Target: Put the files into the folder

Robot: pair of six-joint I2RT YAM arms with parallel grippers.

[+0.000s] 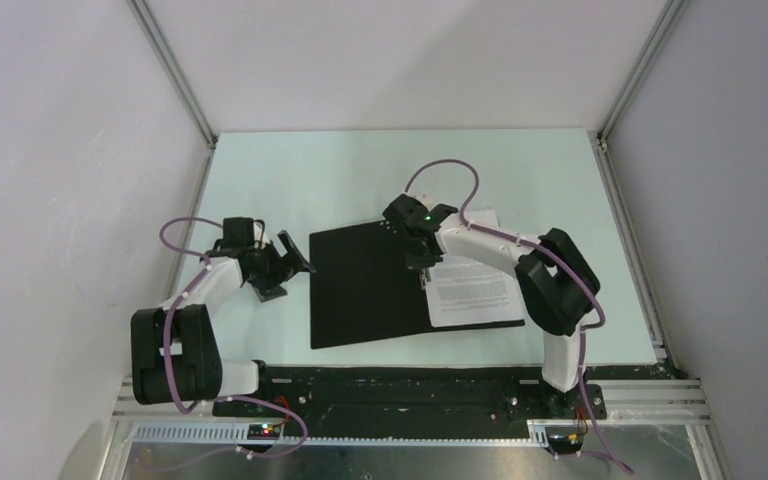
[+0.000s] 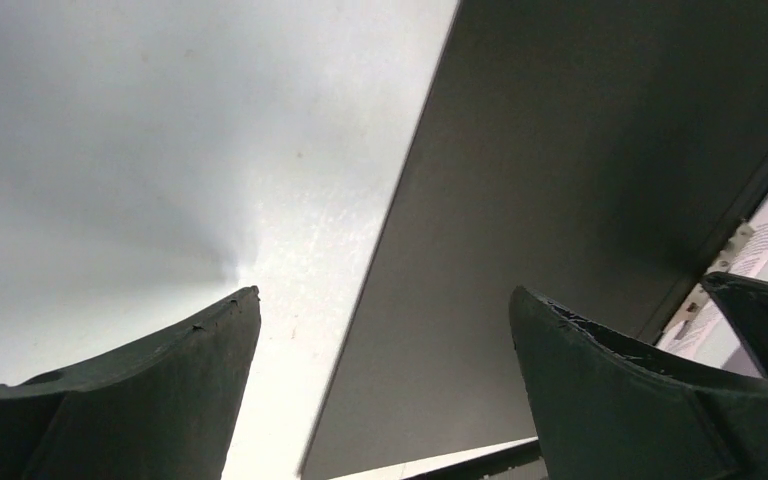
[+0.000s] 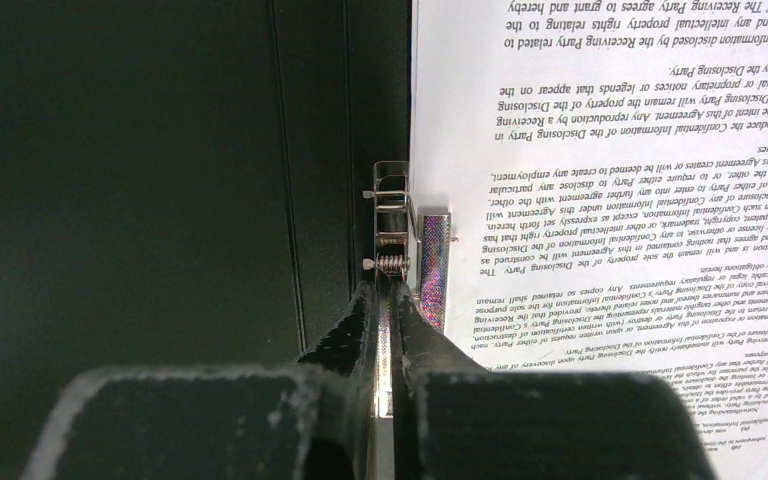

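The folder (image 1: pixel 365 285) lies open on the table, black inside up. The files (image 1: pixel 475 290), white sheets of black print, rest on its right half. My right gripper (image 1: pixel 422 272) stands over the spine. In the right wrist view that gripper (image 3: pixel 386 288) is shut on the lever of the metal clip (image 3: pixel 390 215), a shiny strip showing between the fingers, with the files (image 3: pixel 610 200) just to the right and the black cover (image 3: pixel 160 180) to the left. My left gripper (image 1: pixel 295 255) is open at the folder's left edge. Its wrist view shows that edge between the open jaws (image 2: pixel 382 292).
The pale table (image 1: pixel 310 170) is boxed in by white walls and aluminium posts (image 1: pixel 175 75). A black base plate and metal rails (image 1: pixel 410 400) run along the near edge. The right arm's elbow (image 1: pixel 560 280) hangs to the right of the files.
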